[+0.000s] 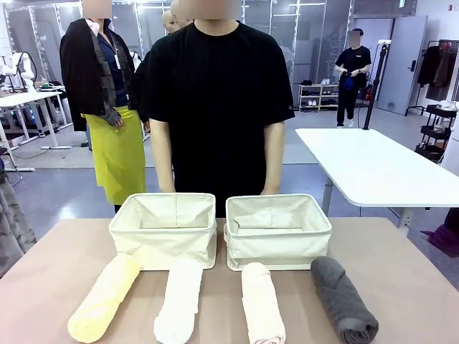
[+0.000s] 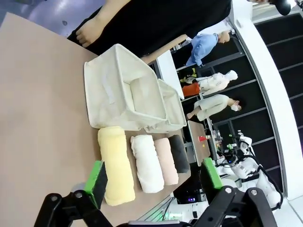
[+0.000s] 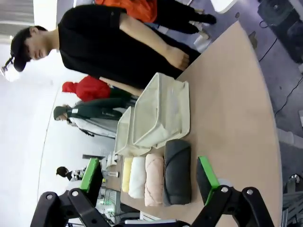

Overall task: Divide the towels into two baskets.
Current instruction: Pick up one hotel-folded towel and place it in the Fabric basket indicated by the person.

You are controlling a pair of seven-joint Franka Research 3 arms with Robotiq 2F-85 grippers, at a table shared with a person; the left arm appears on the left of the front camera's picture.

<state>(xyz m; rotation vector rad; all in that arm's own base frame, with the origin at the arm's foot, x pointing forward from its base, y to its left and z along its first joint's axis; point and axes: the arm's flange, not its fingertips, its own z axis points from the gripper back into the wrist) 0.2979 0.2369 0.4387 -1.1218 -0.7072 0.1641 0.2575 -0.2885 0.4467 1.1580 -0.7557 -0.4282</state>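
Observation:
Four rolled towels lie in a row along the table's near side: a yellow towel point(image 1: 105, 297), a white towel point(image 1: 179, 301), a pinkish-beige towel point(image 1: 261, 302) and a dark grey towel point(image 1: 343, 299). Behind them stand two cream fabric baskets, the left basket point(image 1: 163, 229) and the right basket point(image 1: 278, 231), both with nothing in them. My left gripper point(image 2: 154, 183) hangs open above the table, nearest the yellow towel point(image 2: 115, 164). High over the table's other end my right gripper point(image 3: 149, 178) is open too, nearest the dark grey towel point(image 3: 177, 171).
A person in a black shirt point(image 1: 215, 100) stands at the table's far edge right behind the baskets, hands down by the sides. Bare tabletop point(image 1: 57, 265) lies left and right of the towels. A white table point(image 1: 373, 168) stands farther off at the right.

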